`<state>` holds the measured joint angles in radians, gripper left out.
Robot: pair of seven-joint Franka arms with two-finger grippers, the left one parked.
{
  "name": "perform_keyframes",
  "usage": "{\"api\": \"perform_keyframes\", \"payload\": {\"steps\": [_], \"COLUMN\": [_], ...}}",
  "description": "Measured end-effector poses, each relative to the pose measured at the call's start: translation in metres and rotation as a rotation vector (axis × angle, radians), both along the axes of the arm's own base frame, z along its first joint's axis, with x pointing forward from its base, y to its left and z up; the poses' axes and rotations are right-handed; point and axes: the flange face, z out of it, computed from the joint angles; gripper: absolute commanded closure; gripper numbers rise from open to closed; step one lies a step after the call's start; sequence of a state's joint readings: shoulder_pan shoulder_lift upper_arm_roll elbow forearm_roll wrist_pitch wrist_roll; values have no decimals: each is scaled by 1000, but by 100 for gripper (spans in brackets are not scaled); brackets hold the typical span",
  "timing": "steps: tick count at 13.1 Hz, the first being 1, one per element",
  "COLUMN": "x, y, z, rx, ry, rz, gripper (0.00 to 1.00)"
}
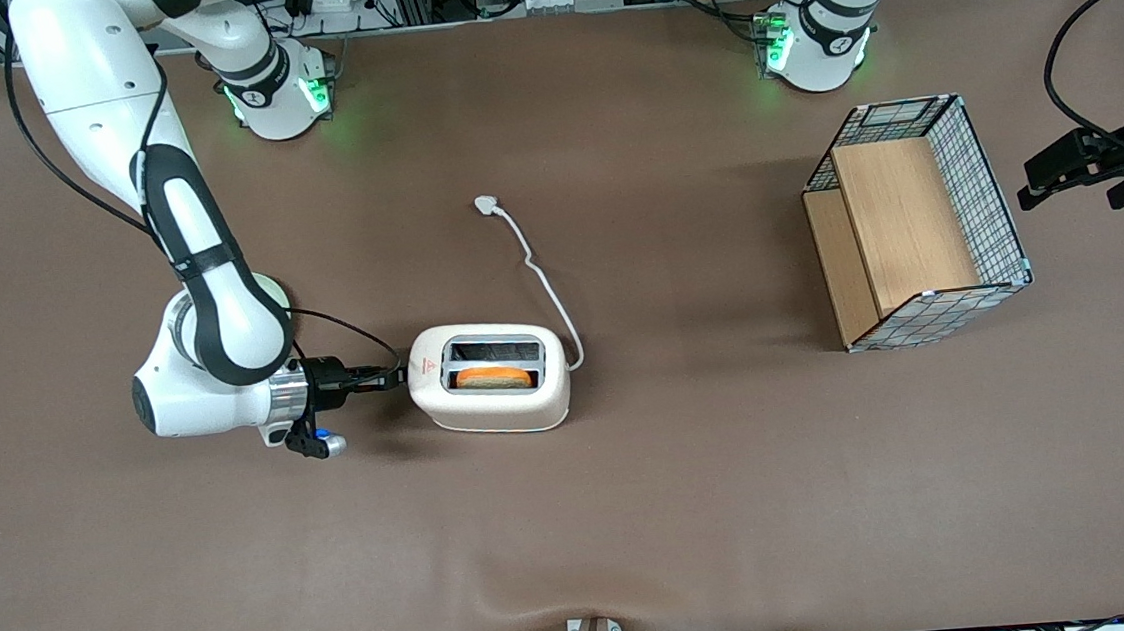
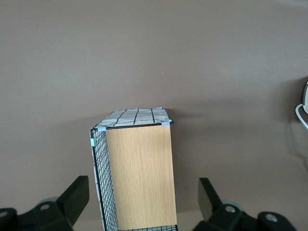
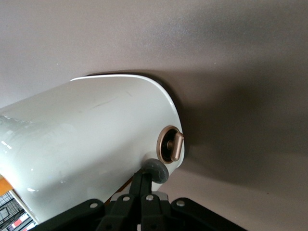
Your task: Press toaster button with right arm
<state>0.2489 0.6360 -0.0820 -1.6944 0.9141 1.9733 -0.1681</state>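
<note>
At the tip of the gripper (image 3: 143, 182), whose 2 fingers are clenched together on nothing, sits the toaster button (image 3: 155, 171), touching or all but touching them, just beside a bronze dial (image 3: 171, 145). Just below the middle of the front frame, the right arm (image 1: 211, 313) slants down, wrist pointing straight at the narrow end of the toaster (image 1: 491, 401). The toaster's long axis runs in line with the fingers, so I judge the press goes down on the knob, not sideways
</note>
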Motion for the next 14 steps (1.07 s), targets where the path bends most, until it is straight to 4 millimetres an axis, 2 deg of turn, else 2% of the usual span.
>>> {"api": "perform_keyframes", "payload": {"steps": [8,14], "x": [2,21], "y": [0,1], "z": [2,14], "rx": [2,-10], "ry": [-12,-91], "rz": [-3,-16], "gripper": [100,100]}}
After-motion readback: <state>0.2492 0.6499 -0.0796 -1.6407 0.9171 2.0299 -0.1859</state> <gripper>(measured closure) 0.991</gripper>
